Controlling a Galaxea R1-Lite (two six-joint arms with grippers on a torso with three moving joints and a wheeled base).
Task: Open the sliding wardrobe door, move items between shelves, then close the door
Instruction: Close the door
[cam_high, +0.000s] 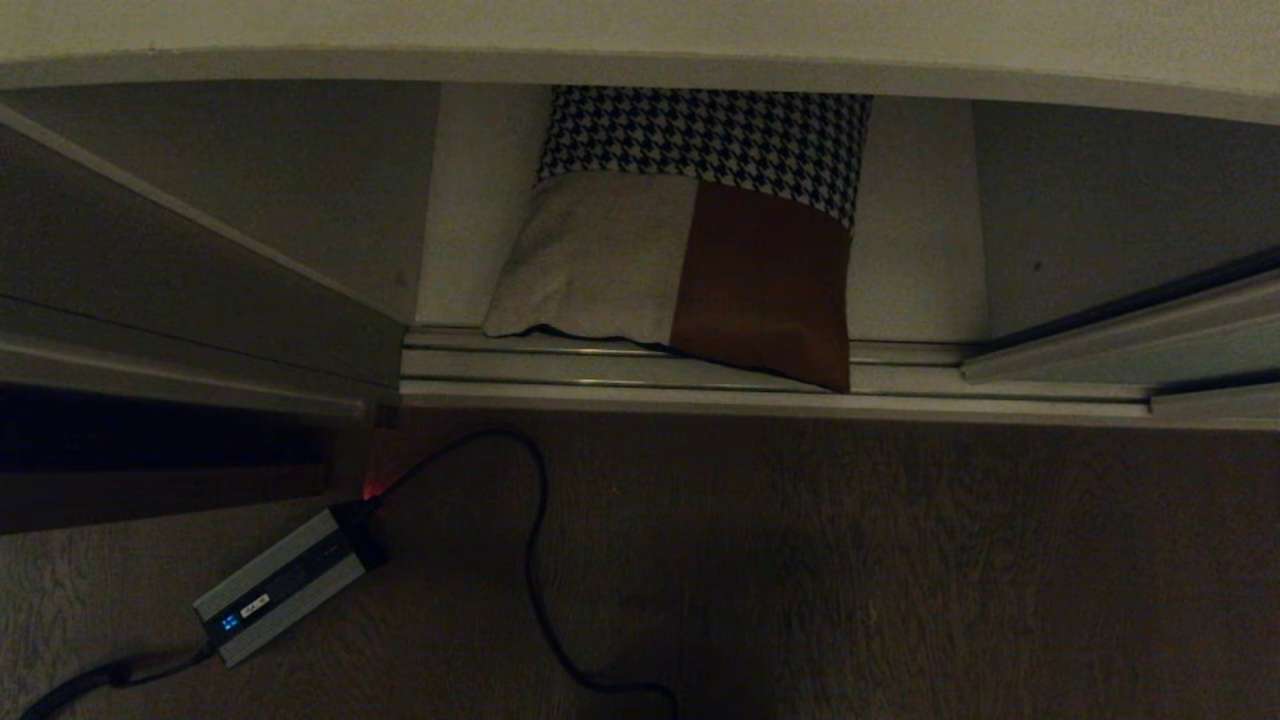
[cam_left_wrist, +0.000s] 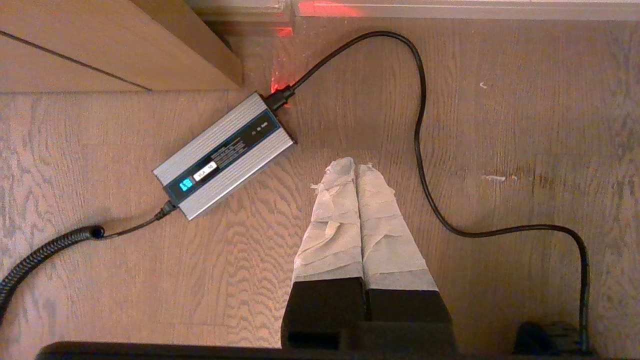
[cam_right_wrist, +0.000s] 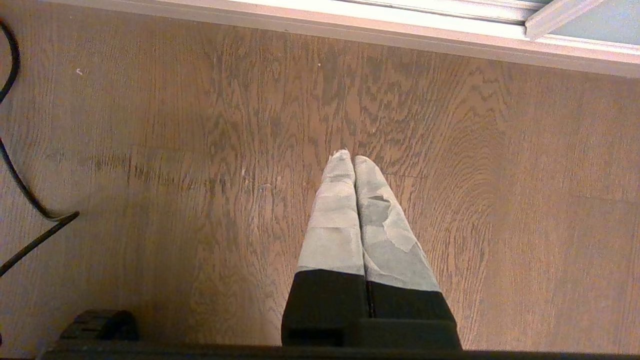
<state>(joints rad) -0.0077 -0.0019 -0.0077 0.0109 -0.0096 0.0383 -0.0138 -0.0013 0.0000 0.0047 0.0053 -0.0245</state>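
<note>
Both my left gripper (cam_left_wrist: 356, 170) and right gripper (cam_right_wrist: 350, 159) hang fingers together over the floor (cam_right_wrist: 200, 150), since the cushion (cam_high: 690, 260) sits untouched.

The setting is a domestic room, most likely a bedroom or dressing area. A built-in wardrobe (cam_high: 700, 250) stands open, with sliding-door tracks (cam_high: 650, 365) running along its front edge at floor level. A patchwork cushion (cam_high: 690, 240) in houndstooth, beige and rust-brown lies flat on the bottom board (cam_high: 910, 270), one lower corner overhanging the tracks. The floor (cam_high: 900, 560) is wood-grain plank. A metal power adapter (cam_high: 285, 585) with a lit display and its black cable (cam_high: 535, 560) lie on that floor.
</note>
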